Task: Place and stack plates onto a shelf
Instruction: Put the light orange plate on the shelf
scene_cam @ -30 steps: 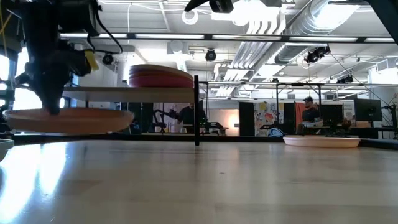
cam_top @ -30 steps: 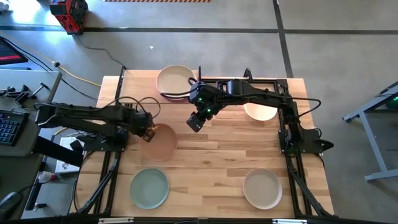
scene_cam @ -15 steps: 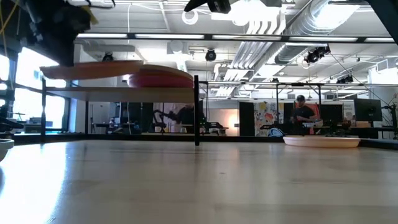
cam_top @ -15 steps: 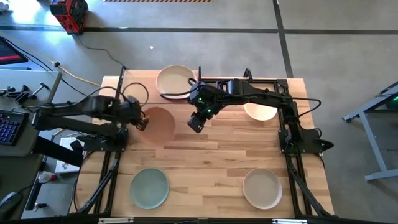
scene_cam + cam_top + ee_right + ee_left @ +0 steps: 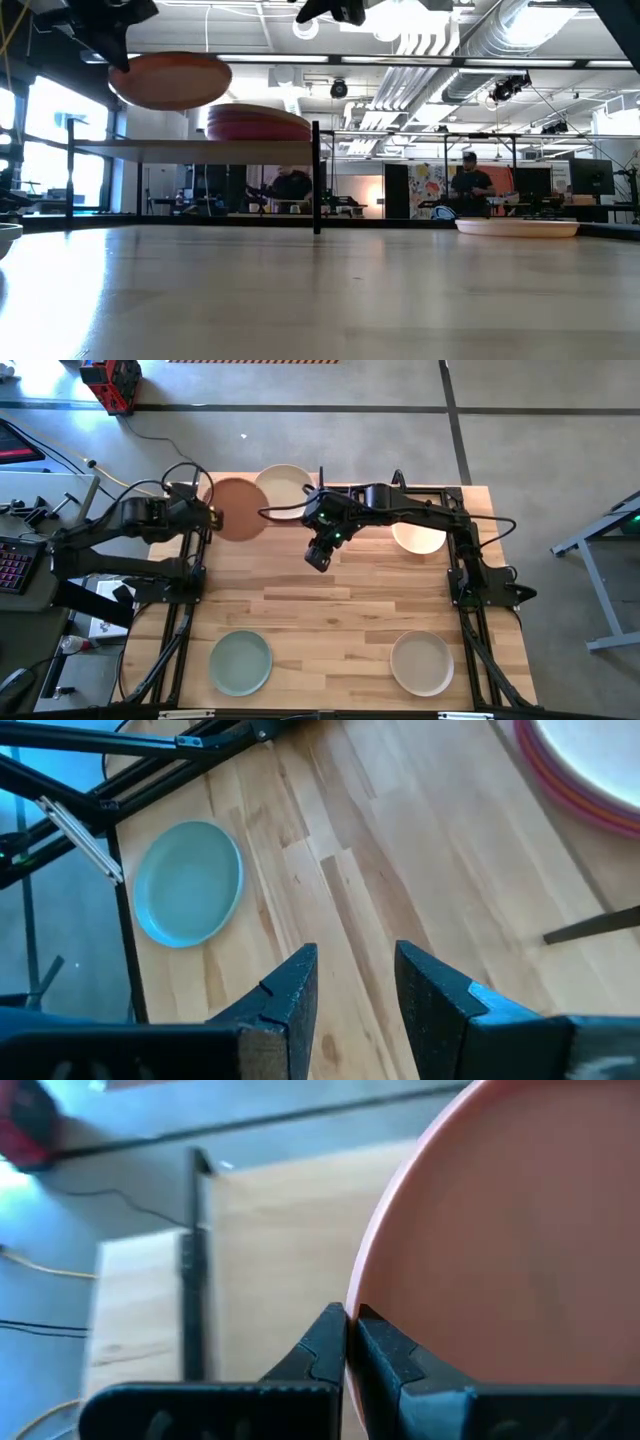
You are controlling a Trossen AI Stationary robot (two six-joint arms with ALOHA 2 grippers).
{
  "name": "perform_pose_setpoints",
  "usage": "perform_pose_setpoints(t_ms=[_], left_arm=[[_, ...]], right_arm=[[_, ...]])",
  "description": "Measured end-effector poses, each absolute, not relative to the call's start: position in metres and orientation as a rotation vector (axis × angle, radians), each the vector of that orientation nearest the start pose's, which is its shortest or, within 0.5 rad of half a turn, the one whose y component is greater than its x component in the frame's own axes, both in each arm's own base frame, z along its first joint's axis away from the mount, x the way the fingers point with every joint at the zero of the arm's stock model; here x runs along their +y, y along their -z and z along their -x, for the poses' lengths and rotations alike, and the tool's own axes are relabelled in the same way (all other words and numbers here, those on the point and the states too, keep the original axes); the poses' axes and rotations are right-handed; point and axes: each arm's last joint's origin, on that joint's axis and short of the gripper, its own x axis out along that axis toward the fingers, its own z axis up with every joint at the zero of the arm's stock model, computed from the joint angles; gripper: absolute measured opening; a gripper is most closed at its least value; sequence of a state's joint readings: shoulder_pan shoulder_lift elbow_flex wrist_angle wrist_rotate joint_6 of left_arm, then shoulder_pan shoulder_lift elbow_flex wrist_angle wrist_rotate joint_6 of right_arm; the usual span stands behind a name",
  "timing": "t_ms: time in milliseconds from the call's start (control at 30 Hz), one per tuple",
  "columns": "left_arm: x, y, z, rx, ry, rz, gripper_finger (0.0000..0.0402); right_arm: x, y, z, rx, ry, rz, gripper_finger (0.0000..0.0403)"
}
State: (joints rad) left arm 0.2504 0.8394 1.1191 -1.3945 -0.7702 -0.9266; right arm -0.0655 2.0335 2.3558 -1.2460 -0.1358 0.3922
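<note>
Plate (image 5: 237,509): round, shallow, matte orange-brown.

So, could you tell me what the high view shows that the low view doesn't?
Only the high view shows the whole mint green plate, the open right gripper and the whole tabletop. Only the low view shows the people behind the table and the shelf side-on. Both show the left gripper holding the orange plate above the shelf, beside the stack.

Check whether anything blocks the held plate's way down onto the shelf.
Nothing visible does. The left hand holds the orange plate above the shelf, beside the stack, with open air beneath it.
</note>
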Motion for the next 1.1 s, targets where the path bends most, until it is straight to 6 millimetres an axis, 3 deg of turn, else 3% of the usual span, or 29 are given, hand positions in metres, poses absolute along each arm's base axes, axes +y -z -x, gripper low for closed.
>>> perform_pose_setpoints(t_ms=[333, 767, 1100], left_arm=[[0.069, -0.346, -0.085, 0.592, -1.601, 0.396, 0.0003], [0.092, -0.339, -0.077, 0.752, -1.647, 0.513, 0.0003], [0.123, -0.327, -0.091, 0.837, -1.619, 0.626, 0.0003]], right_arm=[[-0.036, -0.395, -0.404, 0.961, 0.118, -0.417, 0.0114], [-0.038, -0.393, -0.401, 1.002, 0.098, -0.362, 0.0114], [-0.038, -0.391, -0.397, 1.044, 0.103, -0.365, 0.0114]])
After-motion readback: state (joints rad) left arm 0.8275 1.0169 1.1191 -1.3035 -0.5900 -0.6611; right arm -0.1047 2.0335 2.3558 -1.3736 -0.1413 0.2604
